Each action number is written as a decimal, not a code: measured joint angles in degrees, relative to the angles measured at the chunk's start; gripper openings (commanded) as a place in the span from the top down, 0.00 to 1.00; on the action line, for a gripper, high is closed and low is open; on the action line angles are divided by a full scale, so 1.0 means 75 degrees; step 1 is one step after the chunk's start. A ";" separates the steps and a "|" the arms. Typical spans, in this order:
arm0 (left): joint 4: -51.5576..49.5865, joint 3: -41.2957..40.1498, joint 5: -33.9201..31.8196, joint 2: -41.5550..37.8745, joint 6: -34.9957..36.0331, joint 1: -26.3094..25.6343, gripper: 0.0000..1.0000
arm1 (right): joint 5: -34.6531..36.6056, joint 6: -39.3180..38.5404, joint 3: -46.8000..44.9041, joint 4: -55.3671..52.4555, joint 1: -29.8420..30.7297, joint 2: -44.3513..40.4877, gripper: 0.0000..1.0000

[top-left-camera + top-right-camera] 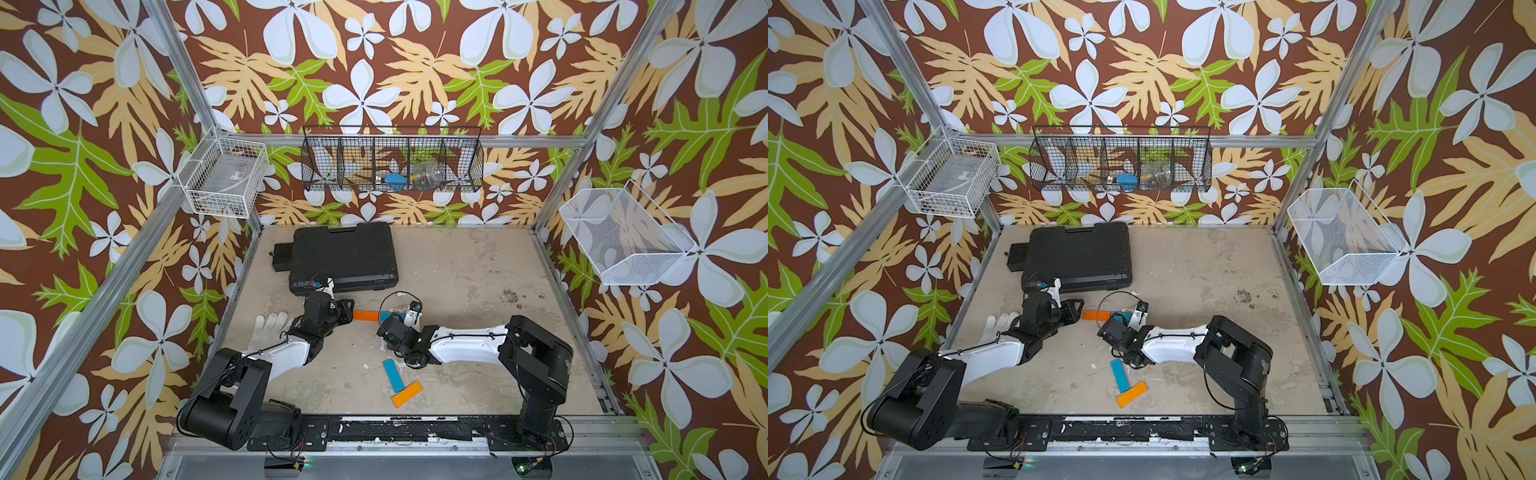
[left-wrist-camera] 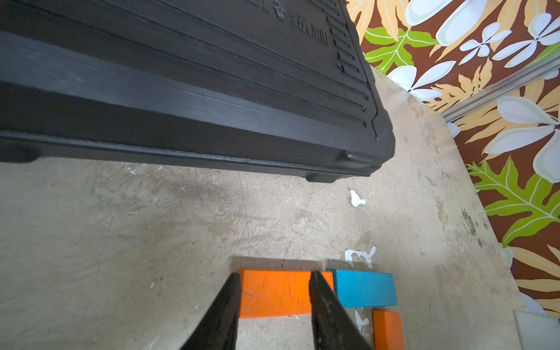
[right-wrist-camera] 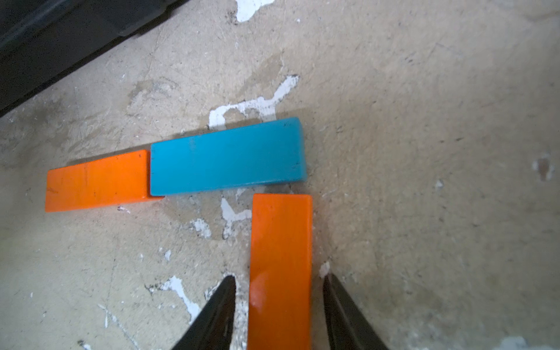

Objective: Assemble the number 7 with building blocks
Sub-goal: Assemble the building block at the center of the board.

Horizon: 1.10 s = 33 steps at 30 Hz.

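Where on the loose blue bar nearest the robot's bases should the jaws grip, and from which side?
Across its long edges, at mid-length or farther back, coming from straight above. The blue bar lies flat, and an orange bar appears to touch its near end, crowding that end.

Both top views: high over the near edge, looking down across the whole table. Wrist views: close, low, sharing far orange bar, blue bar.
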 measured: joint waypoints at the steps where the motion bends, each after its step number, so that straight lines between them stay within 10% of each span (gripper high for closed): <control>1: 0.0000 0.0000 0.0000 0.0000 0.0000 0.0000 0.59 | -0.0012 -0.0020 -0.0009 -0.0029 0.0041 -0.0050 0.51; 11: 0.0000 0.0000 0.0000 0.0023 0.0000 0.0000 0.59 | 0.0440 -0.0329 0.0731 -0.1816 0.1233 -0.0737 0.52; 33: 0.0003 0.0000 0.0020 0.0117 0.0000 0.0006 0.59 | -0.0230 -0.0431 -0.0356 -0.0589 0.1749 -0.0618 0.58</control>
